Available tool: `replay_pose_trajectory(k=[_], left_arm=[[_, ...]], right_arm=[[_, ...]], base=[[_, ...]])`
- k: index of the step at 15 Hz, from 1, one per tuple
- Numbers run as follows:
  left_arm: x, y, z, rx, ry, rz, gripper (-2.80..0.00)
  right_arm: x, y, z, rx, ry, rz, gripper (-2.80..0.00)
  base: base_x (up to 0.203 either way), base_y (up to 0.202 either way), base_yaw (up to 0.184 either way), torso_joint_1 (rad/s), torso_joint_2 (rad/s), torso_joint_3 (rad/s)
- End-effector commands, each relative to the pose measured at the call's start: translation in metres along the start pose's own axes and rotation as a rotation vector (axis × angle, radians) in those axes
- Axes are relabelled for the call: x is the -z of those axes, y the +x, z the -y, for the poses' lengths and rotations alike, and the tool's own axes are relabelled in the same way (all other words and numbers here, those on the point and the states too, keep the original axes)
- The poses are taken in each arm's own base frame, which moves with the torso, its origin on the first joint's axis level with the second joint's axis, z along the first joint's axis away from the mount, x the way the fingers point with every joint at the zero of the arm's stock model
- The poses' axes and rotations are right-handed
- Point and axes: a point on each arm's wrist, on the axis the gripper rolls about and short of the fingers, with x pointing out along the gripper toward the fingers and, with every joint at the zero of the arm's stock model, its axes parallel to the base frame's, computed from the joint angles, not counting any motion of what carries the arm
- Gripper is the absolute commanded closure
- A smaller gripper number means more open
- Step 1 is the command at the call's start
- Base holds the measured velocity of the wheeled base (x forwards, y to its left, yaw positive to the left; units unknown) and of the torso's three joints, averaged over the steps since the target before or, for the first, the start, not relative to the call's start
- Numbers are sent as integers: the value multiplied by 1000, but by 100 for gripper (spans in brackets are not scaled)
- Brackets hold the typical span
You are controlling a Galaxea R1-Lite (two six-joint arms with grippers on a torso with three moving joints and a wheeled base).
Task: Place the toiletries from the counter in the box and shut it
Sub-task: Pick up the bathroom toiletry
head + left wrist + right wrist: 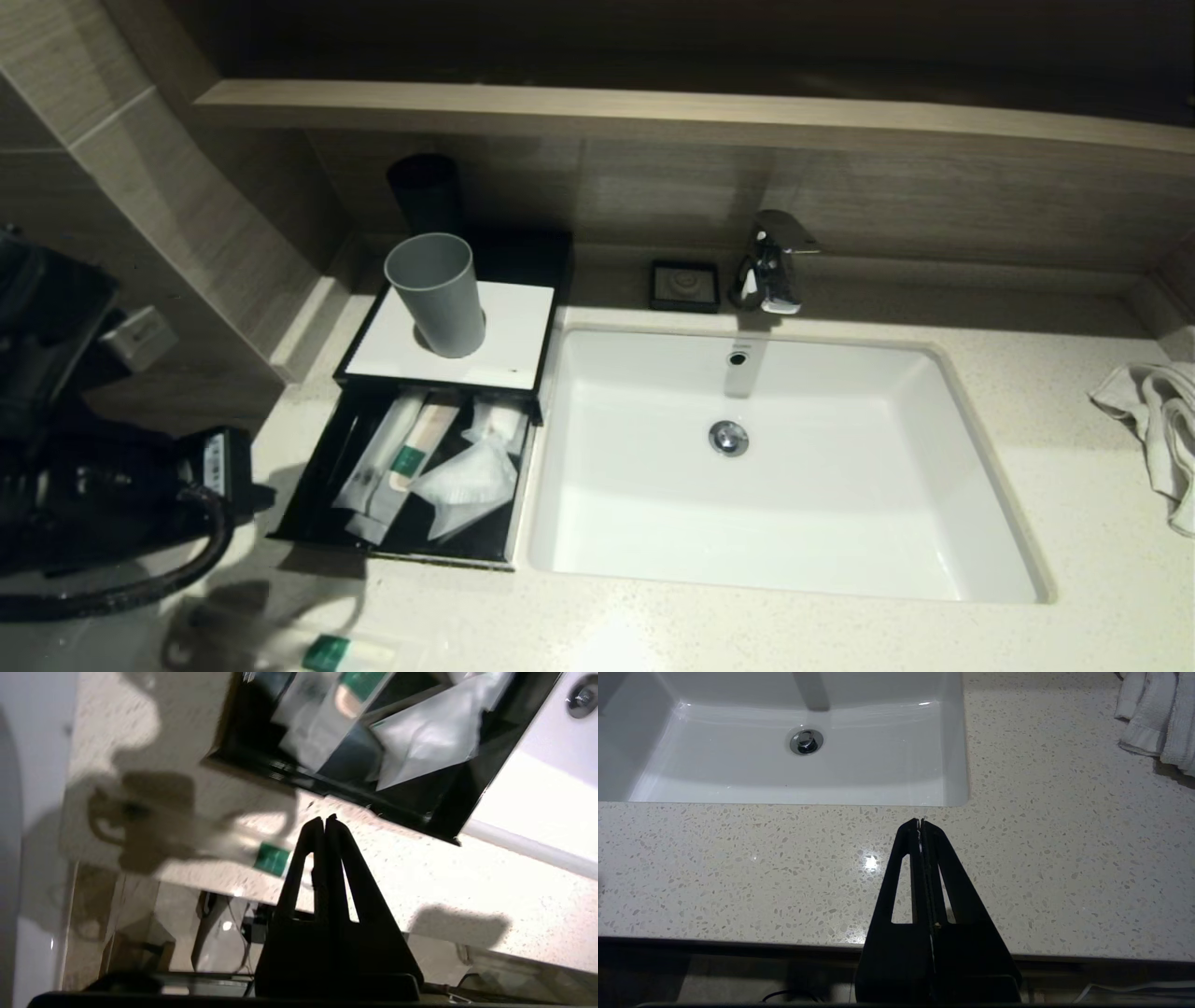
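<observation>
Still one packet (350, 651) on counter (1074, 523)

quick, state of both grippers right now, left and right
left gripper: closed, holding nothing, above the counter near the drawer.
right gripper: closed, empty, parked over the counter.

Right gripper (920, 821) sits lower centre of the frame, black fingers (908, 858) pressed together, nothing between them, tips over the counter (738, 868). Counter is pale speckled stone filling the middle band and the right side, with a bright light glare just left of the fingers. White sink basin (878, 779) takes the upper left, chrome drain (806, 741) in its floor. White towel (1157, 714) bunched in the upper right corner, resting on the counter, well apart from the gripper. Dark counter edge runs along the bottom.
</observation>
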Motion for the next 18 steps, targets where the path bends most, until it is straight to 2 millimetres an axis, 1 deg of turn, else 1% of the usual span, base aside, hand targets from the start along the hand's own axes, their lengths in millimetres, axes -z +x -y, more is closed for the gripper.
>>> replay_pose_trajectory(k=[1, 4, 6, 10, 12, 13, 16, 18], left_arm=[[13, -13, -15, -35, -84, -9, 0], [34, -12, -29, -83, -93, -70, 0], [42, -10, -39, -130, -131, -79, 0], [43, -5, -60, -247, -255, -58, 0], [45, 2, -69, -309, -304, -78, 0], [49, 7, -72, -332, -312, -109, 0], [55, 22, -76, -360, -320, -183, 0], [52, 28, -74, -328, -330, -193, 0]], right_arm=[[0, 0, 0, 0, 0, 0, 0], [0, 0, 0, 0, 1, 0, 0], [0, 0, 0, 0, 0, 0, 0], [0, 0, 0, 0, 1, 0, 0], [0, 0, 0, 0, 0, 0, 0], [0, 0, 0, 0, 1, 0, 0], [0, 0, 0, 0, 0, 0, 0], [0, 0, 0, 0, 0, 0, 0]], base=[[0, 0, 0, 0, 0, 0], [0, 0, 0, 0, 0, 0], [0, 0, 0, 0, 0, 0], [0, 0, 0, 0, 0, 0], [0, 0, 0, 0, 0, 0], [0, 0, 0, 0, 0, 0], [0, 0, 0, 0, 0, 0], [0, 0, 0, 0, 0, 0]])
